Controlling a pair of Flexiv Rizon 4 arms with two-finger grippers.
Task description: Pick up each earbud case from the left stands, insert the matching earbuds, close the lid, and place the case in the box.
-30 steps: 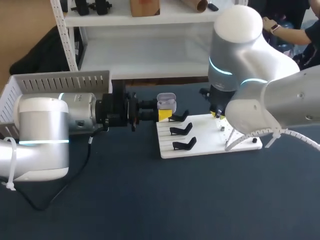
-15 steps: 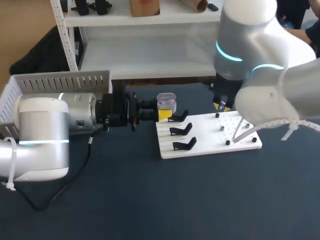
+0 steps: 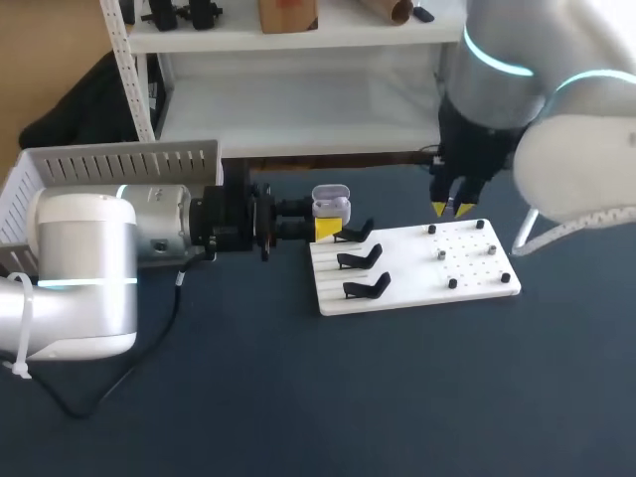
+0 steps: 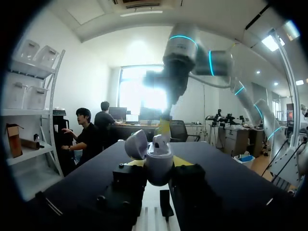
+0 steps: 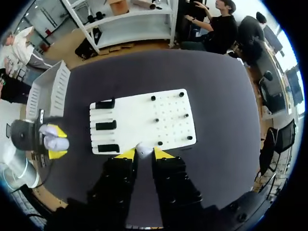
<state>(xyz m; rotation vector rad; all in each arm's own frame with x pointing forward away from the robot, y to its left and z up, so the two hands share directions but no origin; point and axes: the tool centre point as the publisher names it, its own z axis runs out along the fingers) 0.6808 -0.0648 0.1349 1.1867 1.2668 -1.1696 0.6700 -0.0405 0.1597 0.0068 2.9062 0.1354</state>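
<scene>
Glossy white earbud (image 5: 144, 147), pinched in right gripper (image 5: 143, 153), judged light and slippery; left gripper (image 4: 160, 164) clamps open white earbud case (image 4: 159, 154) by its base.

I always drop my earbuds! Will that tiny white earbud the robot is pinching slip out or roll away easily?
Probably yes. The earbud looks small, smooth and rounded, so it could slip; the right gripper pinches it only at its yellow tips. It seems very light, so dropped on the white board it might roll.
</scene>
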